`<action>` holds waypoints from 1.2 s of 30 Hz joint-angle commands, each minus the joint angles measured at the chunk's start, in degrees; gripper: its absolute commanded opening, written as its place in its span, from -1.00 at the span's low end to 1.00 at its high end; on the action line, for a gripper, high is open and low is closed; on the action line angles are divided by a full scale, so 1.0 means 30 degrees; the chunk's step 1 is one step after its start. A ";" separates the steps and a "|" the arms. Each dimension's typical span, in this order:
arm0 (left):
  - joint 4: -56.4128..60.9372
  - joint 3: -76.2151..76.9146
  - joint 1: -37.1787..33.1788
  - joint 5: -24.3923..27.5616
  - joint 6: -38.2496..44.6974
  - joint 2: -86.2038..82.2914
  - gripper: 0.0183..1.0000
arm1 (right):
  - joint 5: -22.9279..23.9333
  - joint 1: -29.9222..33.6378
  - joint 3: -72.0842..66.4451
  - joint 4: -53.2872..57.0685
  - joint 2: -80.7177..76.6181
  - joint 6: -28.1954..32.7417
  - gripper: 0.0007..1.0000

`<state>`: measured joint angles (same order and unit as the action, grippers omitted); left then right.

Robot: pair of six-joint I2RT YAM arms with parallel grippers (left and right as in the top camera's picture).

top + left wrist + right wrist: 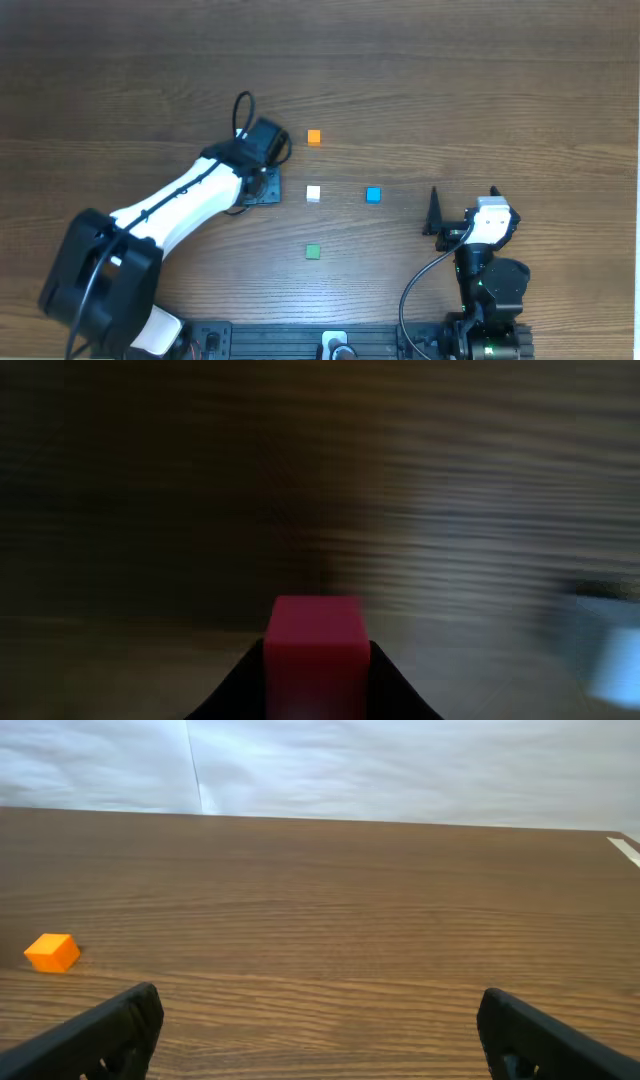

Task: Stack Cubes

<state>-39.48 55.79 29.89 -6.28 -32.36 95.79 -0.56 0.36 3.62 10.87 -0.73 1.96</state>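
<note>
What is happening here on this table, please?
The left gripper is shut on a red cube, close to the white cube. The orange cube, blue cube and green cube lie apart on the wooden table, and nothing is stacked yet. The right gripper is open near its base, holding nothing.

The table (pixel 500 80) is seen to be brown wood, fine-grained and matt. The red cube (pixel 317 650) and orange cube (pixel 52 952) appear smooth, matt plastic. The left arm (pixel 190 195) is clad in glossy white plastic; the right gripper (pixel 322 1025) is formed of matt black plastic.
</note>
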 commanded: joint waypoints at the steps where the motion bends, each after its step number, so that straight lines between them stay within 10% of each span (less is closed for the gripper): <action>1: -0.2958 0.3133 0.2047 -0.1297 -0.3570 -0.1792 -0.96 | -0.0226 0.0117 -0.0138 0.0007 0.0138 0.0087 0.99; 36: -0.2120 0.5413 0.5705 -0.2084 -0.6266 0.2805 -0.95 | -0.0226 0.0117 -0.0138 0.0007 0.0138 0.0087 0.98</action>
<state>-46.24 71.16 47.40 -11.25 -50.43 103.20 -0.56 0.36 3.62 10.87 -0.73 1.96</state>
